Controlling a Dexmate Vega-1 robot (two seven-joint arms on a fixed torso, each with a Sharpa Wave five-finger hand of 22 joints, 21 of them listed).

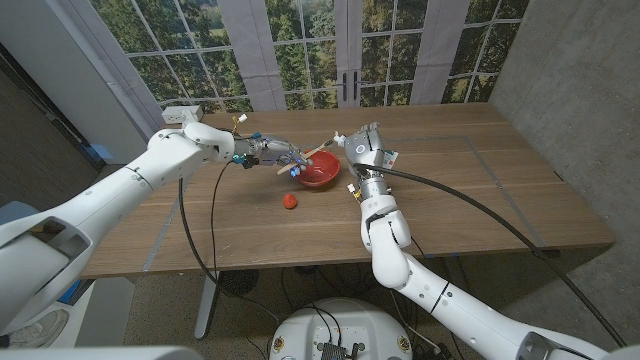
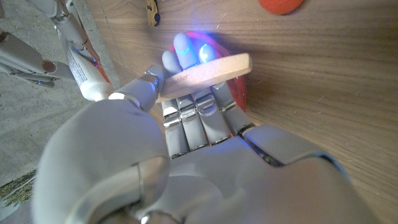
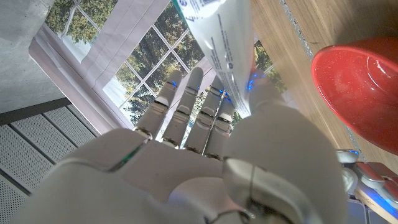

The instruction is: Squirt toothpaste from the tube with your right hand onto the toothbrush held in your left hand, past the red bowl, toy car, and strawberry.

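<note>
Above the red bowl (image 1: 320,174), the left hand (image 1: 268,152) grips the toothbrush (image 1: 303,156) and the right hand (image 1: 361,145) holds the toothpaste tube (image 3: 222,41) just beside it. This looks like the alignment step; next, the nozzle must meet the bristles before squeezing.

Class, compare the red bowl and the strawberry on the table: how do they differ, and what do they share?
The bowl is much larger than the strawberry. The bowl is open and hollow; the strawberry is a small solid lump. The bowl sits beside the left robot hand and under the toothbrush; the strawberry lies alone, nearer the robot. Both are red and rest on the table.
</note>
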